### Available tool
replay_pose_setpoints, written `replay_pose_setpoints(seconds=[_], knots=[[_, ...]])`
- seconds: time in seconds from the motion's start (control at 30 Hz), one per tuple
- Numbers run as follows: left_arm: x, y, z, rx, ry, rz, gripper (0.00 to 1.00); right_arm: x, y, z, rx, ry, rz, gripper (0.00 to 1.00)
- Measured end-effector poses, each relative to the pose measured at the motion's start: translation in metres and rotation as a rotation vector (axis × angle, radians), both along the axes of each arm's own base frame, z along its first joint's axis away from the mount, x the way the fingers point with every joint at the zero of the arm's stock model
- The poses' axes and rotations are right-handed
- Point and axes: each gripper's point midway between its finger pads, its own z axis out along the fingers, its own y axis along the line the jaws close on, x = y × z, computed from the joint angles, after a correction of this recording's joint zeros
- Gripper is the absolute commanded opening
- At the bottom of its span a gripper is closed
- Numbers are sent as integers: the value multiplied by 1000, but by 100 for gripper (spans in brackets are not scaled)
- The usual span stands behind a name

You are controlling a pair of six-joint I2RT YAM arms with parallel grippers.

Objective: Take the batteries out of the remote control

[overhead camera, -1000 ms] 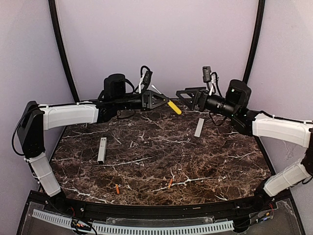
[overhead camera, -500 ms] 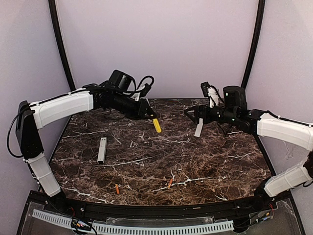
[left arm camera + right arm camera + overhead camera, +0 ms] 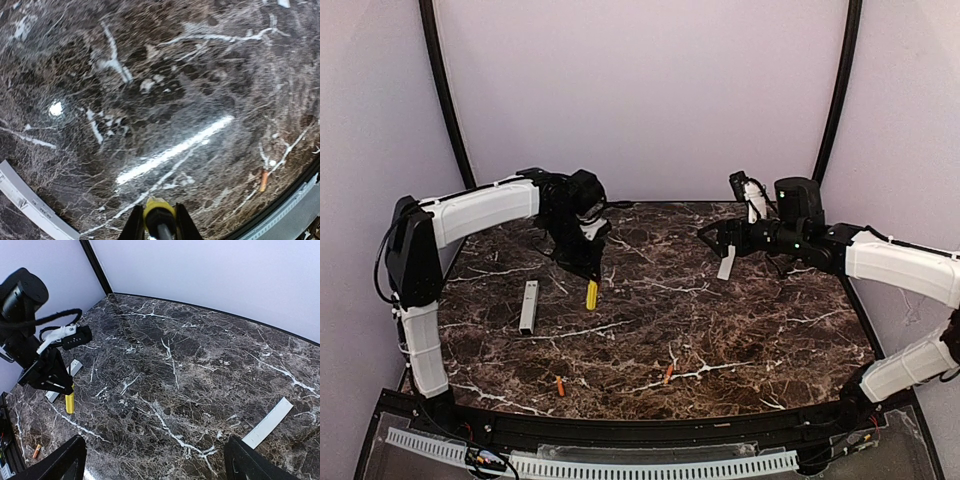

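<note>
The white remote control (image 3: pixel 528 306) lies flat on the left of the marble table, and shows at the lower left of the left wrist view (image 3: pixel 30 210). Two orange batteries (image 3: pixel 560 386) (image 3: pixel 668 373) lie apart near the front edge; one shows in the left wrist view (image 3: pixel 263 180). My left gripper (image 3: pixel 588 274) is shut on a yellow-handled tool (image 3: pixel 591 294), its handle end pointing down just right of the remote; the handle sits between the fingers (image 3: pixel 159 215). My right gripper (image 3: pixel 715 237) is open and empty above the back right, its fingers (image 3: pixel 65 460) spread wide.
A thin flat white cover strip (image 3: pixel 727 262) lies at the back right, just under my right gripper, and shows in the right wrist view (image 3: pixel 267 422). Black frame posts (image 3: pixel 445 90) stand at the back corners. The table's dark front rim (image 3: pixel 650 425) runs between the arm bases.
My left arm has swung left and down with the yellow-handled tool, from the back centre to just right of the remote. My right gripper came down some and has since stayed almost still.
</note>
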Motion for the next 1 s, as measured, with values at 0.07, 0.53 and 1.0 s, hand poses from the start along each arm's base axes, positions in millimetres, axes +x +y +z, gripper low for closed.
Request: replay_pose_setpoints(seconds=[0.07, 0.53, 1.0], knots=[[0, 12, -16, 65, 32, 17, 2, 0, 0, 0, -2, -1, 1, 94], [7, 53, -67, 242, 136, 72, 5, 1, 2, -19, -31, 31, 11, 94], [8, 77, -95, 270, 193, 145, 10, 5, 5, -38, -66, 61, 23, 94]])
